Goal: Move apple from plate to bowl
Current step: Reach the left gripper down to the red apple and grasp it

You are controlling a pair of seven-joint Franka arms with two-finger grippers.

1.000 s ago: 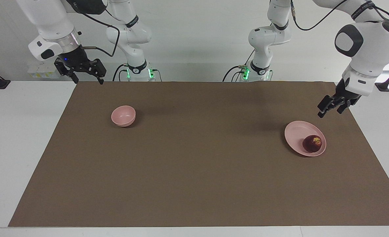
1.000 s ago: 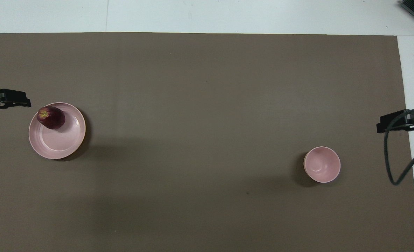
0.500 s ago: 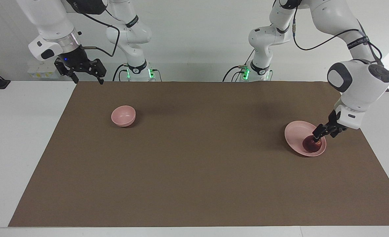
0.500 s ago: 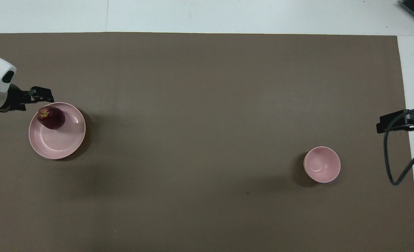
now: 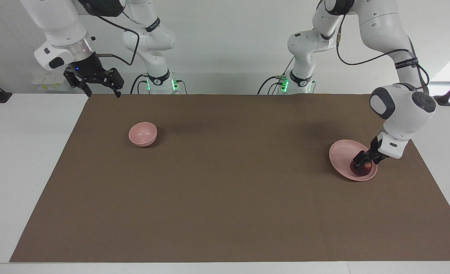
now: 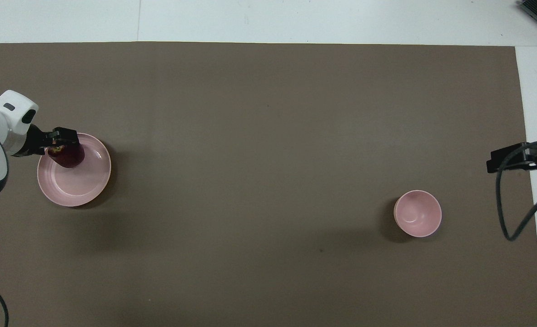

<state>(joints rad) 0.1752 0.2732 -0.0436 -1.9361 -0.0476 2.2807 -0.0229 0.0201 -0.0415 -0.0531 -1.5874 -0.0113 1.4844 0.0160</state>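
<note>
The dark red apple [image 5: 362, 169] lies on the pale pink plate [image 5: 339, 154], on the part of it farther from the robots, at the left arm's end of the table. My left gripper [image 5: 363, 161] is down on the apple, open, with a finger on either side of its top. In the overhead view the left gripper [image 6: 66, 138] covers the top of the apple [image 6: 70, 157] on the plate [image 6: 75, 187]. The small pink bowl [image 5: 142, 133] stands empty toward the right arm's end and shows in the overhead view too [image 6: 417, 213]. My right gripper [image 5: 101, 90] waits open, raised over the mat's edge.
A brown mat [image 5: 225, 182] covers most of the white table. A black cable [image 6: 507, 218] hangs from the right arm beside the bowl, at the mat's edge. The right gripper [image 6: 493, 164] shows at that edge in the overhead view.
My left gripper has come down from above the plate's edge onto the apple and now straddles it. The apple, plate, bowl and right arm have not moved.
</note>
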